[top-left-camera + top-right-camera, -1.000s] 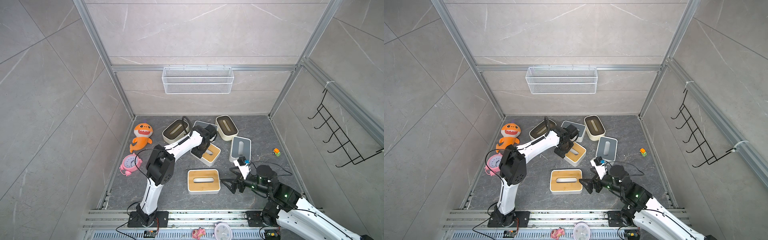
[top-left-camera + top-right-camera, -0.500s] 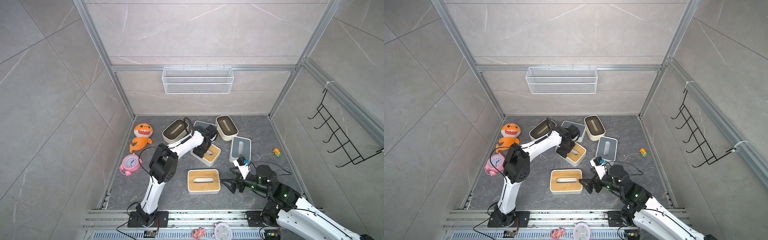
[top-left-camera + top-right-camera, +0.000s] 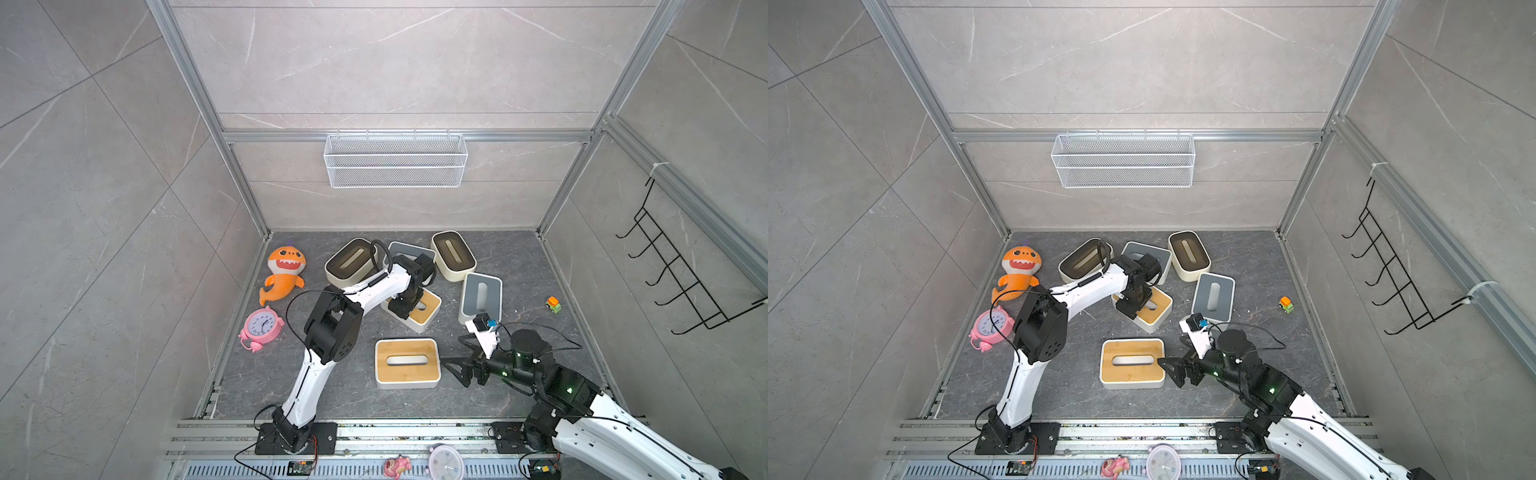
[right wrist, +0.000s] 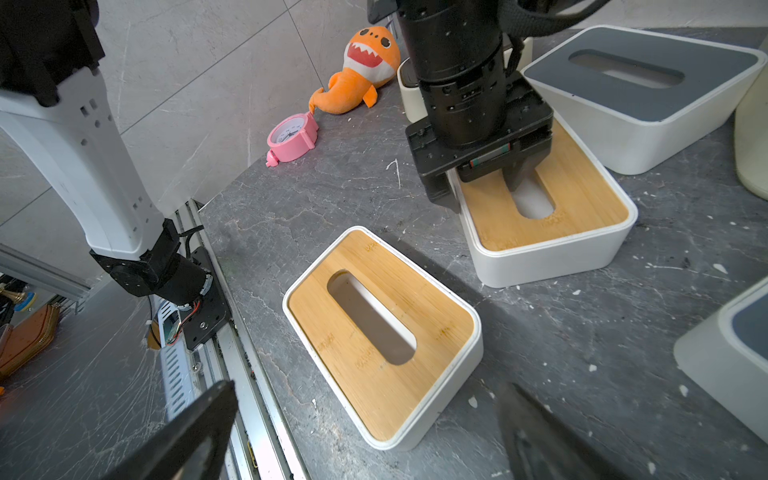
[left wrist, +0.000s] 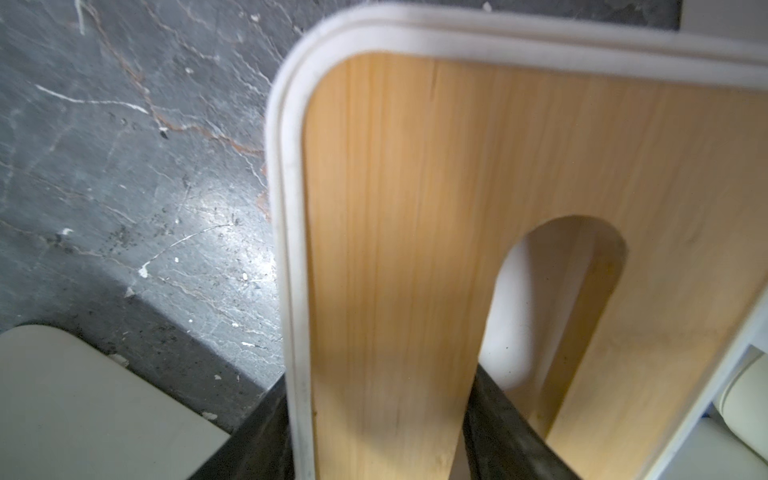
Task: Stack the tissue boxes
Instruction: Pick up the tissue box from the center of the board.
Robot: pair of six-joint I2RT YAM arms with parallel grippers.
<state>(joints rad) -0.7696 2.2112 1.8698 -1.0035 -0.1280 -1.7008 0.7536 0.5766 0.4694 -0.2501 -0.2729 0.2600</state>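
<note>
Where box (image 4: 582, 208) sits, left hand (image 4: 480, 189) straddles.

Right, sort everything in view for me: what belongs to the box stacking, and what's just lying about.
For the job:
front wood-lid box
middle wood-lid box
right grey-lid box
rear grey-lid box
left cream box
right cream box

Lying about:
shark plush
pink alarm clock
toy car
wire basket
hook rack
</note>
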